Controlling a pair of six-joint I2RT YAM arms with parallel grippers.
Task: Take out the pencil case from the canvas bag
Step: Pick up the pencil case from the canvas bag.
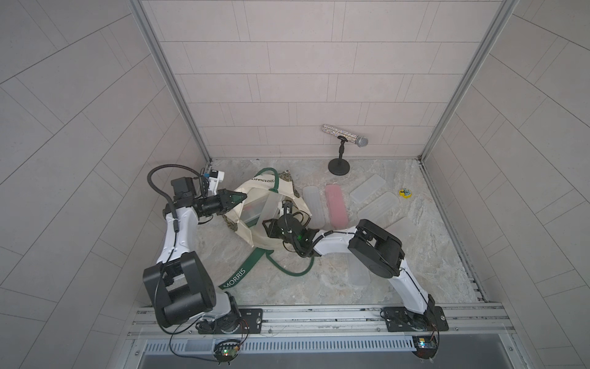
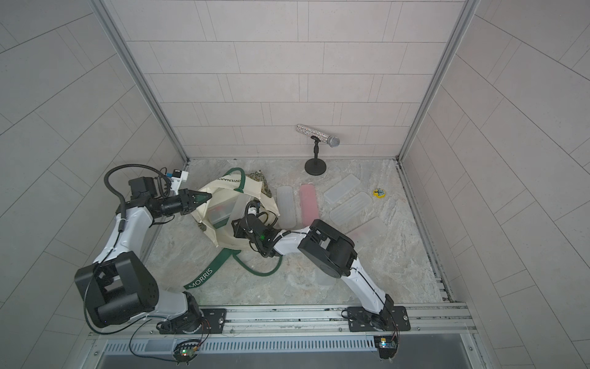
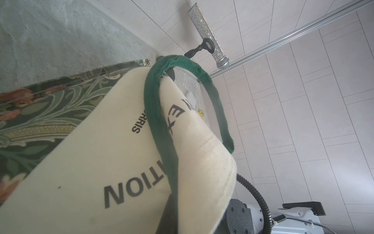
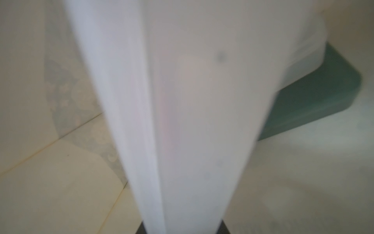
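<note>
Left gripper (image 1: 238,198) clamped shut on the rim of the cream canvas bag (image 1: 249,238), keeping its mouth open, as the right gripper (image 1: 269,225) reaches inside and pinches a frosted pencil case (image 1: 270,208), tilted in the opening; 1 pink case (image 1: 336,206) lies nearby
</note>
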